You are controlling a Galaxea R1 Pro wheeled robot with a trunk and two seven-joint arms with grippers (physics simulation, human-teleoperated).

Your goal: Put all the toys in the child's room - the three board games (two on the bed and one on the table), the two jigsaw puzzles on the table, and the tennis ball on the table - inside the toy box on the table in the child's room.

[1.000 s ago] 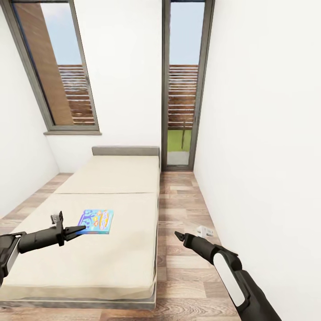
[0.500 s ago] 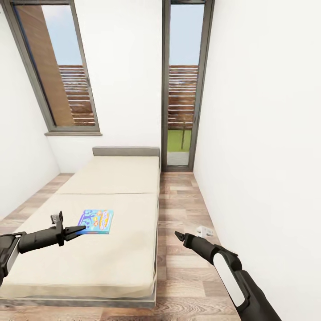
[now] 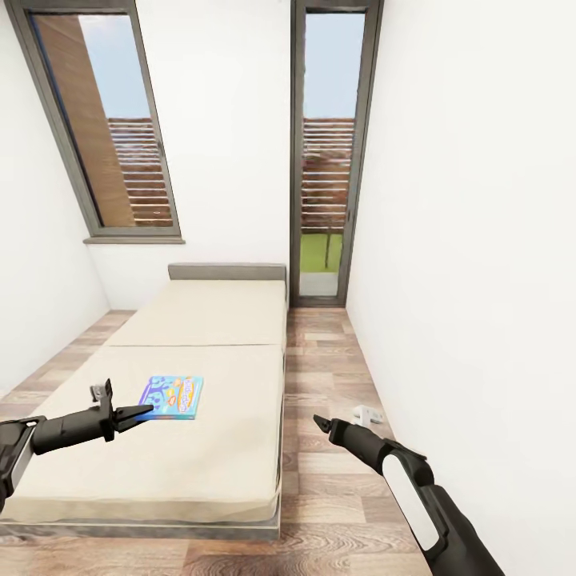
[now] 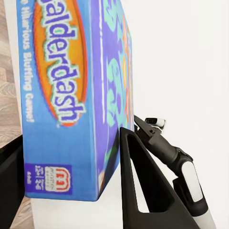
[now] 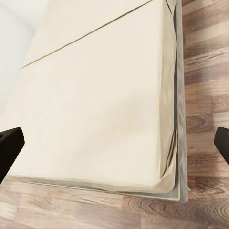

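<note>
White walls and tall windows frame the head view, bed (image 3: 200,448) running toward twelve o'clock. At eight o'clock the left gripper (image 3: 142,413) holds the board game (image 3: 173,397) above the mattress. The right gripper (image 3: 321,422) hangs at five o'clock over the floor (image 3: 320,360), kept out of the way. Left wrist view: closed fingers (image 4: 143,191) grip the box's edge. Right wrist view: fingertips (image 5: 10,148) wide apart, holding nothing, above the bed corner.
</note>
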